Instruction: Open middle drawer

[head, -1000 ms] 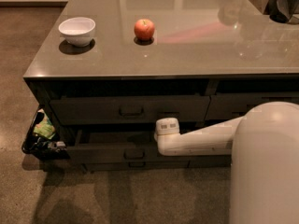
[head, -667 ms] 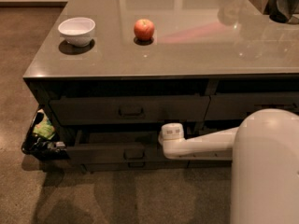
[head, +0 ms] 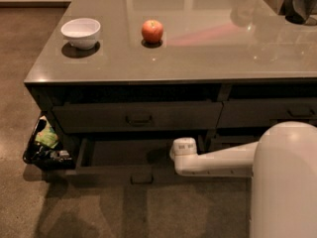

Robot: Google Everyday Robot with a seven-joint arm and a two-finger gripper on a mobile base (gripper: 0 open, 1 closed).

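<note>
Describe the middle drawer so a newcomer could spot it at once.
Start at the big grey counter carrying a white bowl and a red apple. Under its front edge sits an upper drawer with a loop handle; the middle drawer lies just beneath that. It alone is pulled out, its inside showing, with the robot's gripper at its right end.

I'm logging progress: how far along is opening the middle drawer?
Mostly done: the middle drawer stands pulled out under the shut upper drawer, its inside showing. In hand: the gripper sits over its right end, away from the handle. Left: perhaps a last pull, then withdrawing the arm.
</note>
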